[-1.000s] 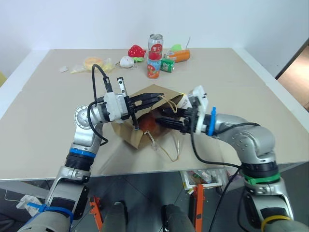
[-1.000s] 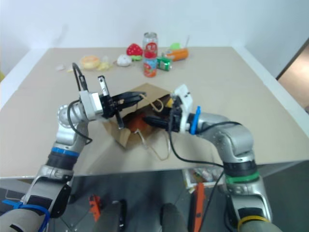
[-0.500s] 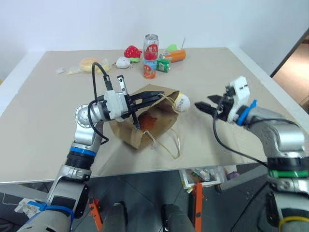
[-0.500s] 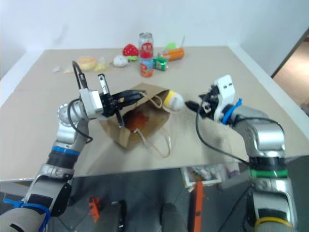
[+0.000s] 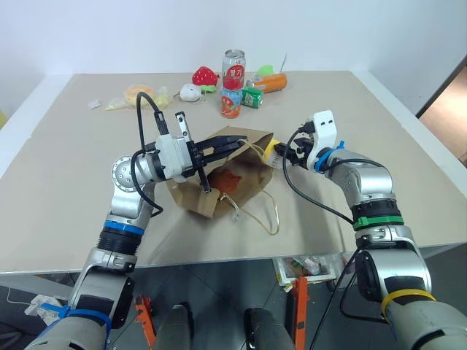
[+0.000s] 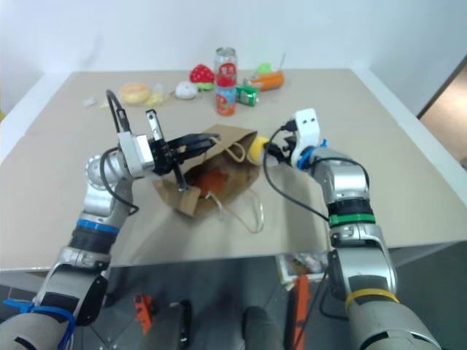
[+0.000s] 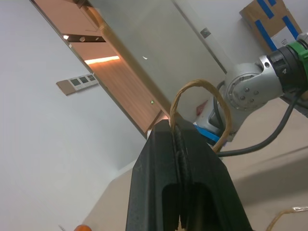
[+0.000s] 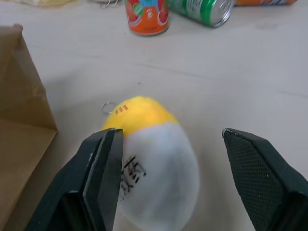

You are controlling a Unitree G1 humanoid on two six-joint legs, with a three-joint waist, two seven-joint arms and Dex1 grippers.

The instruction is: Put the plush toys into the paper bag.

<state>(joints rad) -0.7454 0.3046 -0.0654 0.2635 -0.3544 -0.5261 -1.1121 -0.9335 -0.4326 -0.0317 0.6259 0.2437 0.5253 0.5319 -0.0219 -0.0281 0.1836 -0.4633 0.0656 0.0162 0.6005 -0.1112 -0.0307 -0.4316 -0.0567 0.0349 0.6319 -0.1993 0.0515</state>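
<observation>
- Egg toy (image 8: 151, 156) lies on the table mid-frame, between the right gripper's (image 8: 168, 187) spread fingers, beside the bag (image 5: 226, 179).
- Left gripper (image 5: 232, 146) is pinched on the bag's handle (image 7: 199, 103), centre frame.

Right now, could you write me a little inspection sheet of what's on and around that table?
Surface: beige table, flat, no spills seen.
Job's things: brown paper bag lying on its side, mouth open, something reddish-brown inside; yellow-and-white egg plush on the table beside the bag's mouth.
Clutter: at the far edge, red strawberry toy, small white round toy, tall can, short orange can, green can on its side, yellow wrapped items.
Claws: left claw shut on a bag handle; right claw open astride the egg plush.
Cables: black leads on both forearms.
Surroundings: white wall; litter under the table.
</observation>
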